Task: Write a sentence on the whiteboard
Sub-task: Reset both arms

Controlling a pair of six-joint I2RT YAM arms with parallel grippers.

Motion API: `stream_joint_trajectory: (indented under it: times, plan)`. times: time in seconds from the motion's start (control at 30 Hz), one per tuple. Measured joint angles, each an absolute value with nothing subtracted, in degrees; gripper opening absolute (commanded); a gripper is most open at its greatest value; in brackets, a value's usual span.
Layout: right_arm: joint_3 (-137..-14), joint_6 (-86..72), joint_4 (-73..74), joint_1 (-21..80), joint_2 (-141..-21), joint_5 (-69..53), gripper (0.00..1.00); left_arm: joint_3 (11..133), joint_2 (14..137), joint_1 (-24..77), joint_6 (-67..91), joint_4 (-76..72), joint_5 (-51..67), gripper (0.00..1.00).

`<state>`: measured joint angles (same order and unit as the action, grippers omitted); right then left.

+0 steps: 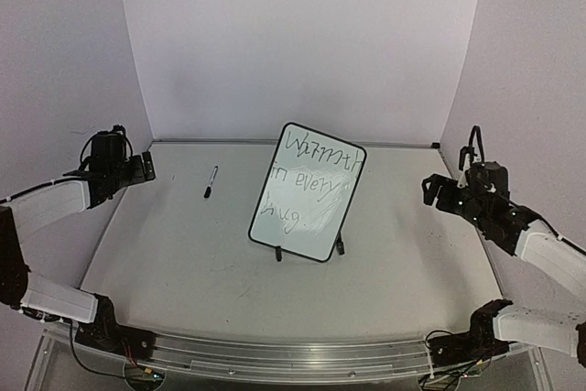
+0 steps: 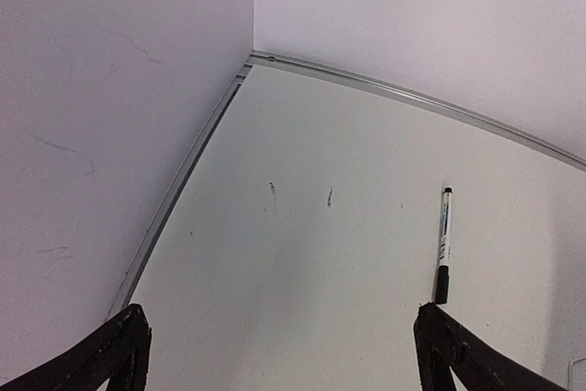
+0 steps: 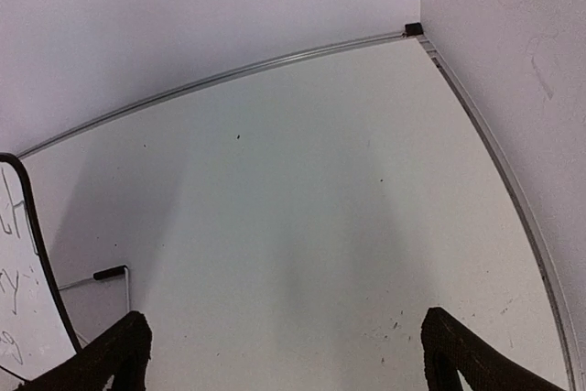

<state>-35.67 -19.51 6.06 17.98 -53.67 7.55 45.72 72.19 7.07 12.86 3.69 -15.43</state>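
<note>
The whiteboard [image 1: 309, 191] stands tilted on its two black feet in the middle of the table. The sentence [image 1: 311, 180] is on it in three dark handwritten lines, roughly "Warmth in every hug". The board's edge shows at the left of the right wrist view [image 3: 23, 272]. A black-capped marker [image 1: 211, 181] lies on the table left of the board; it also shows in the left wrist view [image 2: 444, 244]. My left gripper [image 2: 279, 354] is open and empty, held at the far left, the marker just beyond its right finger. My right gripper [image 3: 279, 354] is open and empty at the far right.
The white table [image 1: 183, 254] is bounded by white walls, with a metal rail along the back [image 2: 412, 96]. A metal bar [image 1: 275, 350] with the arm bases runs along the near edge. Small ink marks [image 2: 300, 194] spot the table.
</note>
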Motion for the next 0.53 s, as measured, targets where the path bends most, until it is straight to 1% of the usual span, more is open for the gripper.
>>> stream_joint_trajectory:
  times: [0.13, 0.27, 0.4, 0.53]
  plan:
    - [-28.1, -15.2, -1.2, 17.9, -45.5, 12.2, 0.98, 36.1, 67.0, 7.1, 13.6, -3.2, -19.4, 0.99]
    - [-22.4, -12.8, -5.9, 17.9, -41.8, 15.8, 0.98, 27.9, 65.6, 7.1, 13.8, -7.8, -21.9, 0.99]
    - [-19.0, -11.9, -8.0, 17.9, -40.4, 17.7, 0.98, 24.0, 64.3, 7.1, 14.0, -10.0, -23.2, 0.99]
    - [-16.8, -11.3, -8.9, 17.9, -39.6, 19.0, 0.98, 23.5, 62.5, 7.1, 13.7, -12.3, -23.9, 0.99]
